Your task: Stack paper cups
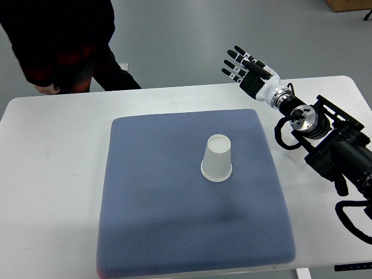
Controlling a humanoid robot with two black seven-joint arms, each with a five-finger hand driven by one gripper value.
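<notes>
A white paper cup (217, 158) stands upside down near the middle of the blue-grey mat (151, 215), its wide rim on the mat. It may be more than one cup nested; I cannot tell. My right hand (238, 63) reaches in from the right edge and hovers over the table's far edge, well beyond and to the right of the cup. Its fingers (232, 56) are spread and straight and hold nothing. No left arm shows.
The mat lies on a white table (52, 174). A person in dark clothes (58, 40) stands at the far left corner, a hand (46, 88) at the table's edge. Grey floor lies beyond.
</notes>
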